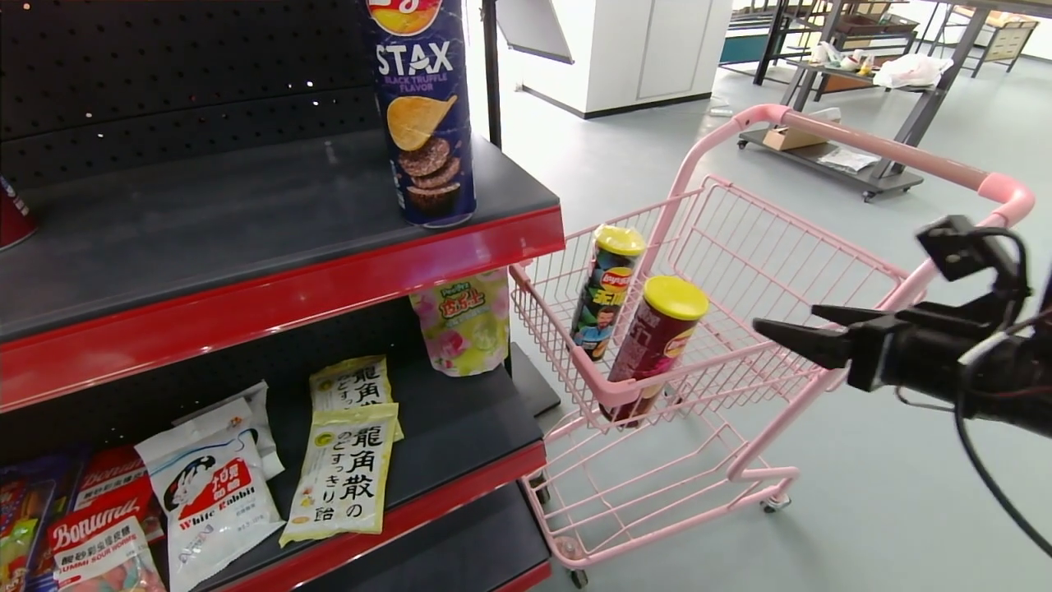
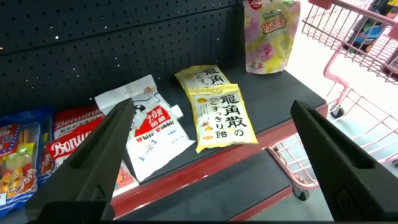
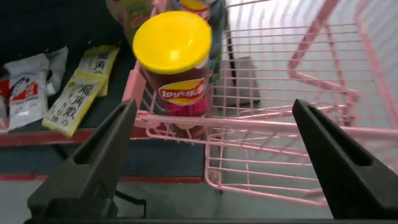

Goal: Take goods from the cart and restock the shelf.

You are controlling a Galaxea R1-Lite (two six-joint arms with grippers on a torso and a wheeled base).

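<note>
A pink cart (image 1: 740,271) stands right of the shelf (image 1: 271,288) and holds two upright chip cans. The maroon can with a yellow lid (image 1: 657,345) leans in the basket's near corner, and a dark multi-coloured can (image 1: 606,288) stands behind it. A tall blue chip can (image 1: 423,107) stands on the upper shelf board. My right gripper (image 1: 785,322) hangs open beside the cart, pointing at the maroon can (image 3: 177,68), with its fingers (image 3: 93,162) apart and nothing between them. My left gripper (image 2: 211,168) is open in front of the lower shelf's candy bags (image 2: 221,115).
The lower shelf board (image 1: 460,427) carries yellow candy bags (image 1: 341,469), a white bag (image 1: 218,493) and a pink-green pouch (image 1: 464,321). A red can (image 1: 12,218) sits at the upper board's left end. Metal racks (image 1: 863,99) stand far behind; open floor lies right of the cart.
</note>
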